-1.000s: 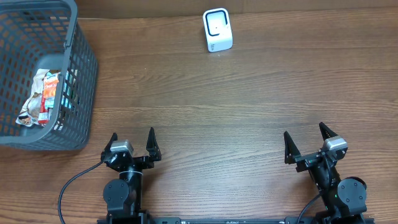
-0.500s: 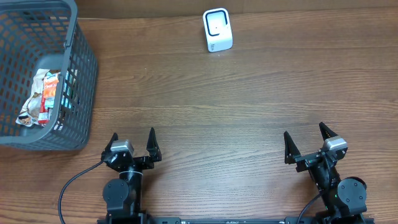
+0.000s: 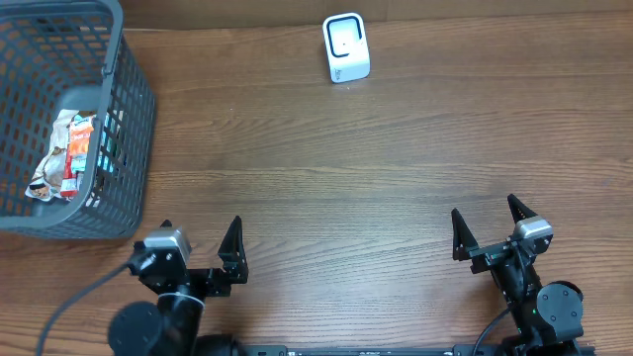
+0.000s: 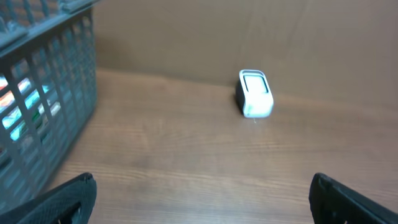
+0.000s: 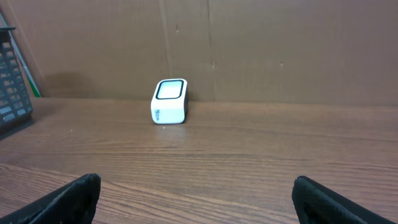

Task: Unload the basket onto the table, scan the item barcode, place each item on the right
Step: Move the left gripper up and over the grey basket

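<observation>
Nothing of the task is done yet, as far as the views show. The scanner (image 3: 346, 47), a small white unit with a dark window, stands upright on the table (image 3: 356, 168) at the edge farthest from the robot. The grey basket (image 3: 134, 119) sits well apart from the scanner, toward the robot's left. Crumpled snack packets (image 3: 67, 158) lie inside it. 1 of them is presumably the item to scan, though no barcode is legible.

The left gripper (image 3: 198, 242) sits on the near side of the table from the scanner, close to the basket's near corner, spread wide and empty. The right gripper (image 3: 485, 222), also well apart from the scanner, is spread wide and empty too.

What remains is reaching into the basket, picking a packet, carrying it to the scanner's window and presenting the barcode.
</observation>
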{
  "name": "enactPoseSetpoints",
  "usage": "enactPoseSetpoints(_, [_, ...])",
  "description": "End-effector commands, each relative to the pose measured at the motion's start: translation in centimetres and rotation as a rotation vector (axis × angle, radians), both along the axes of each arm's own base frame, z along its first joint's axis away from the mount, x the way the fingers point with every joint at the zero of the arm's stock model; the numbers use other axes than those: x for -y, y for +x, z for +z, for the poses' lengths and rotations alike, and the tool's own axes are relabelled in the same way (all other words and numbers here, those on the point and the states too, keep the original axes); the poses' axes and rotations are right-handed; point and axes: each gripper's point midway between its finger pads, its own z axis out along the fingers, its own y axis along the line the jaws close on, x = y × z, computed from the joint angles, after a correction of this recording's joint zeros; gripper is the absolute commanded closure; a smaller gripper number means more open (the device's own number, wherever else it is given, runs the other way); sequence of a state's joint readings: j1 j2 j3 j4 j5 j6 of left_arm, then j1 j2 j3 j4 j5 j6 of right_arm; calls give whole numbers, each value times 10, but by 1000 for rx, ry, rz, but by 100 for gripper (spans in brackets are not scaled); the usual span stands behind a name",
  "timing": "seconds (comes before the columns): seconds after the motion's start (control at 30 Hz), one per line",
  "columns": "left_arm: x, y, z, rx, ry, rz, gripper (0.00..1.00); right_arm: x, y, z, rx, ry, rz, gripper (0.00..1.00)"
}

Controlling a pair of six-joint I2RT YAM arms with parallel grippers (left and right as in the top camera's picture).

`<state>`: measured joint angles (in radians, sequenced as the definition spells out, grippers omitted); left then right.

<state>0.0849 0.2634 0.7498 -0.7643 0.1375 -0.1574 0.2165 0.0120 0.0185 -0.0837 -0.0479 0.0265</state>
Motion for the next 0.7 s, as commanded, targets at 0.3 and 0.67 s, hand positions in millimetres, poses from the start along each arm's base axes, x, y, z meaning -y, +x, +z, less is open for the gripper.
enactPoseSetpoints(0.3, [7, 21, 53, -420, -57, -45, 0, 1, 0, -2, 0, 4, -5, 0])
enactPoseSetpoints(0.67, [3, 74, 55, -643, -82, -44, 0, 1, 0, -2, 0, 4, -5, 0])
